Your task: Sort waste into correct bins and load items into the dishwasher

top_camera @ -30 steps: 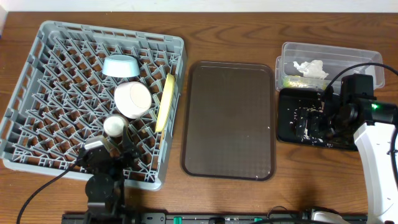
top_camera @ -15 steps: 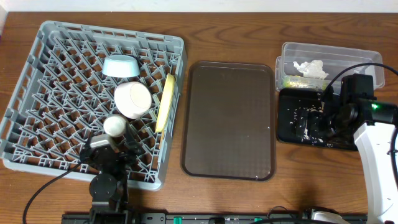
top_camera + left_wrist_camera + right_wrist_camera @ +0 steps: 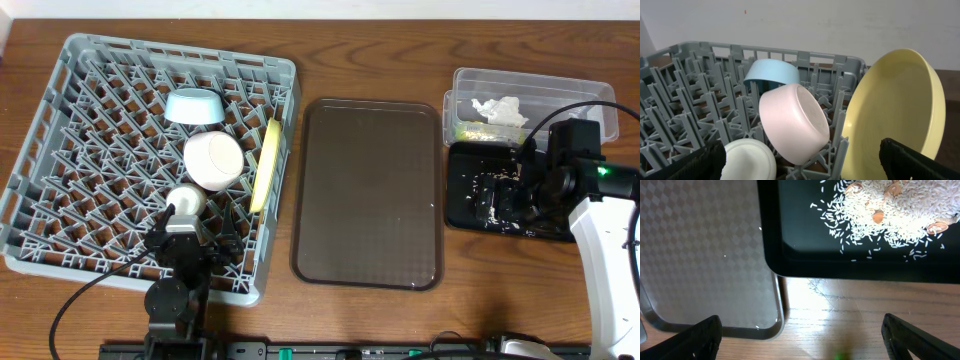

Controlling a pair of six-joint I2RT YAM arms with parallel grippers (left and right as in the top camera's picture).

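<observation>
- The rack (image 3: 60,150) is occupying the left part of the table (image 3: 380,310); in the left wrist view its pegs (image 3: 690,115) are filling the foreground.
- The blue bowl (image 3: 195,105) (image 3: 772,75) is sitting rim down toward the rack's far side.
- The white bowl (image 3: 213,160) (image 3: 795,122) is lying on its side just in front of the blue bowl, with its base facing the left wrist camera.
- A round white piece (image 3: 185,202) (image 3: 750,157) is resting among the pegs, just beside the white bowl on the near side.
- The left arm is reaching up from the table's near edge. The left gripper (image 3: 197,242) (image 3: 810,165) is hovering over the rack's near rim and pointing toward the far side. Its fingers are spread wide and gripping nothing.
- The plate (image 3: 266,165) (image 3: 895,110) is standing on edge along the rack's right side.
- The brown tray (image 3: 368,190) (image 3: 700,255) is lying between the rack and the bins.
- The black tray (image 3: 458,205) (image 3: 805,255) is carrying the crumbs (image 3: 490,190) (image 3: 880,210).
- The tub (image 3: 580,92) is touching the black tray's far edge and holding the tissue (image 3: 500,108) and the wrapper (image 3: 468,130).
- The right arm is rising from the lower right, with its wrist bending left. The right gripper (image 3: 515,200) (image 3: 800,340) is pointing downward at the black tray's near edge. Its fingers are released, wide apart and empty.
</observation>
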